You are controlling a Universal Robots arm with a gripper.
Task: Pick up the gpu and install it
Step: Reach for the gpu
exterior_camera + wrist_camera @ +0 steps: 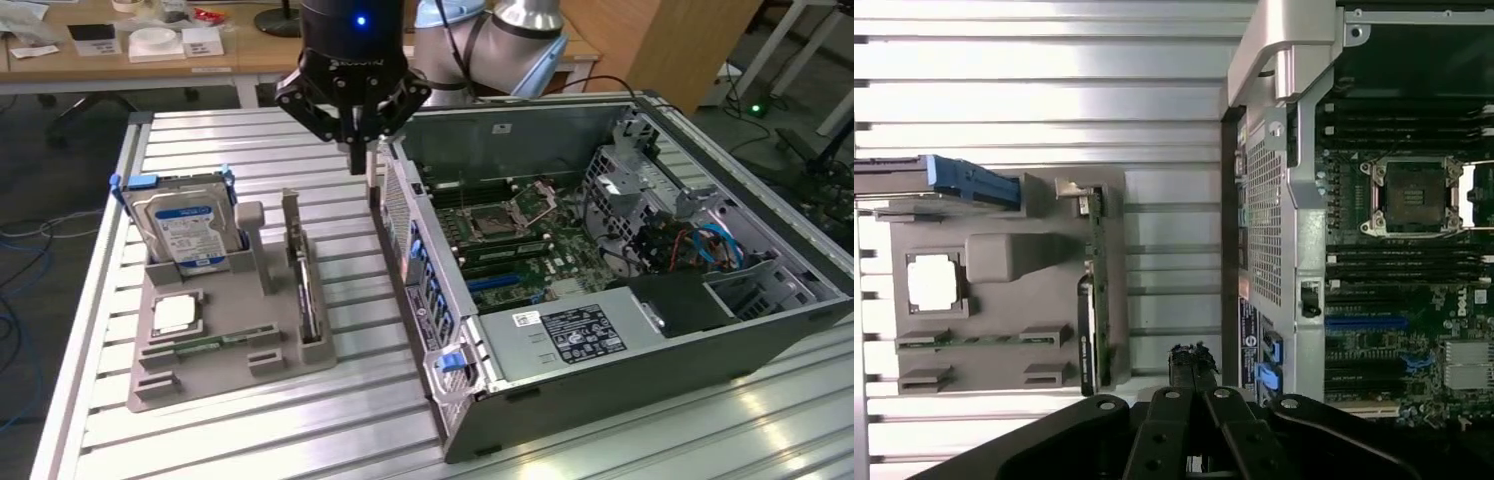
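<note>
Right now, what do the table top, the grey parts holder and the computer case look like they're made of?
Table top: bare aluminium, probably; silvery ribbed slats with bright glare.
Grey parts holder: likely matte plastic, perhaps printed; dull, uniform, moulded slots.
Computer case: sheet metal, plain grey inside with punched holes and folded edges; outer skin darker, coating unclear.

table [267,430]: ribbed bright metal | tray [234,300]: matt grey plastic | case [521,135]: dull sheet metal
</note>
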